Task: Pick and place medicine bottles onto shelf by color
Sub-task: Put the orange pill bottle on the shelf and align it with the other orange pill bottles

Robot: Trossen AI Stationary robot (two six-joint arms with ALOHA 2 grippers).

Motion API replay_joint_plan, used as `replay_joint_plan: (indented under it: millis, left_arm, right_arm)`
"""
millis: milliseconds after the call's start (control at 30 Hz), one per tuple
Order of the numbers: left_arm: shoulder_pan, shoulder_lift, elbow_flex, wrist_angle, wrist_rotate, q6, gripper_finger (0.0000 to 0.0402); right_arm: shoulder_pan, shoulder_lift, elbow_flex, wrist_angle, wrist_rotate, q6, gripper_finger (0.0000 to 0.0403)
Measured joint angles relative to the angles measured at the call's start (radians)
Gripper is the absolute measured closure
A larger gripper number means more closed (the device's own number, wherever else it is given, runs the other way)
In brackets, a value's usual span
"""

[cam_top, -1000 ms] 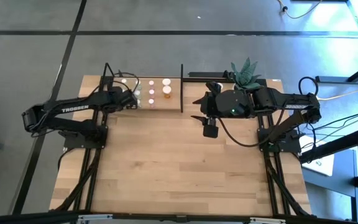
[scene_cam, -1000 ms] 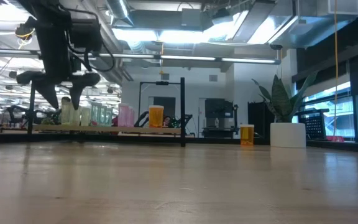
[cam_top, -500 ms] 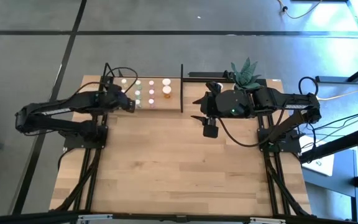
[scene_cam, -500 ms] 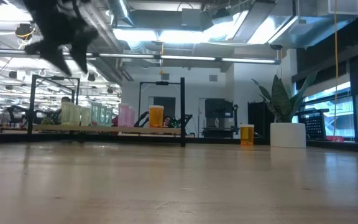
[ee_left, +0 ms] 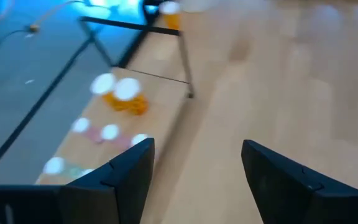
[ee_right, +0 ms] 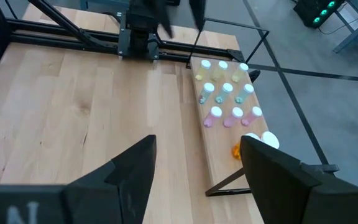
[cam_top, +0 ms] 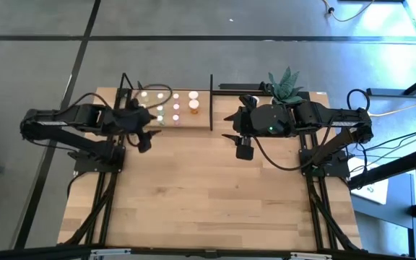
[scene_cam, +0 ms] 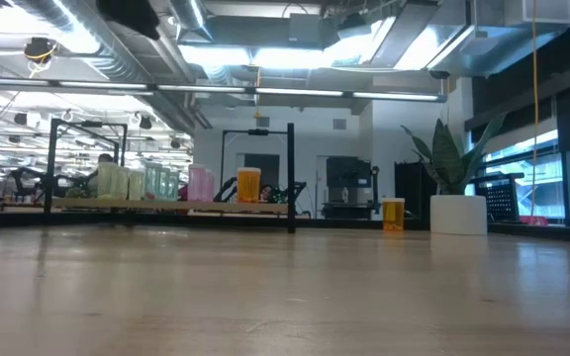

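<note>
The left gripper [cam_top: 145, 141] hangs over the bare wooden tabletop [cam_top: 208, 195] just in front of the shelf's near edge, its two dark fingers [ee_left: 129, 171] spread apart with nothing between them. The right gripper [cam_top: 243, 148] waits near the table's middle, beside the shelf's upright black end bar [cam_top: 211, 102], its fingers [ee_right: 132, 168] likewise parted and empty. On the flat light-wood shelf with thin black frame [ee_right: 219, 152] stand the tiny white-capped medicine bottles [ee_right: 227, 93] in rows: greenish and pale ones farthest from the end bar, then pink, then what seem to be two orange ones [cam_top: 193, 104]. A further orange bottle [scene_cam: 393, 214] stands on the table by the white plant pot [scene_cam: 458, 214].
</note>
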Motion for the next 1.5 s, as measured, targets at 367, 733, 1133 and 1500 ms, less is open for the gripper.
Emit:
replay_joint_plan:
  millis: [367,733,1133,1500]
  left_arm:
    - [-0.083,0.074,0.001,0.042,0.037,0.032,0.0166]
    - [-0.083,0.086,0.002,0.119,0.029,0.034,0.0166]
    - [-0.064,0.086,0.002,0.25,-0.025,0.012,0.0166]
    - [0.013,0.086,0.002,0.256,-0.026,-0.058,0.0166]
  right_arm:
    - [-0.008,0.0,0.001,0.065,0.016,0.121,0.0169]
    - [-0.233,-0.005,0.001,-0.145,0.02,0.448,0.0169]
    - [-0.708,0.16,0.001,-0.331,-0.234,0.309,0.0169]
    - [-0.892,0.425,0.001,-0.344,-0.236,0.082,0.0169]
